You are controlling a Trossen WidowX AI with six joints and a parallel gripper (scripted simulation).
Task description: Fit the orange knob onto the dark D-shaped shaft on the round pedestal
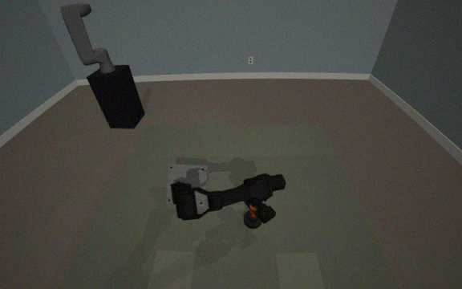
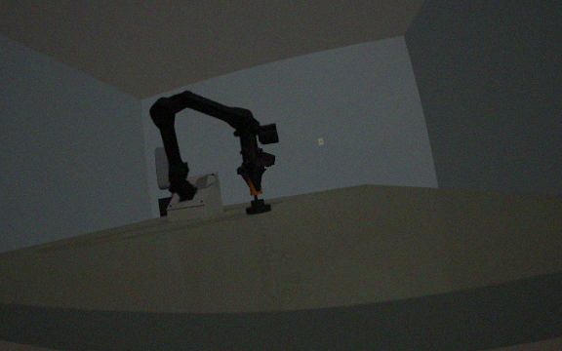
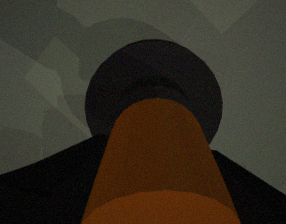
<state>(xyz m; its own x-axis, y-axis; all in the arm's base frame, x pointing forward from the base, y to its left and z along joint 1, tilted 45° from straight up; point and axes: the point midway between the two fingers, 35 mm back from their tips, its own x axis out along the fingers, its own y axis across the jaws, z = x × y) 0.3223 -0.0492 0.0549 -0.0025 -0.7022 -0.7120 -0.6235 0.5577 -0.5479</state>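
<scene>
The orange knob [image 1: 252, 211] [image 2: 254, 190] [image 3: 159, 150] is upright between the fingertips of my gripper [image 2: 256, 187], which is shut on it. The dark round pedestal [image 1: 252, 224] [image 2: 259, 209] [image 3: 106, 100] stands directly below the knob. The dark shaft [image 2: 256, 197] shows as a short piece between the knob's lower end and the pedestal in the exterior view, so the knob sits above the pedestal, not down on it. In the wrist view the knob hides the shaft. Whether the knob's hole is over the shaft's tip, and where the flat sides face, cannot be seen.
The arm's pale base block [image 1: 175, 172] [image 2: 210, 195] stands to the left of the pedestal. A black box [image 1: 119, 98] with a grey arm-like shape [image 1: 79, 36] on it stands at the back left. The arm's shadows fall around the pedestal.
</scene>
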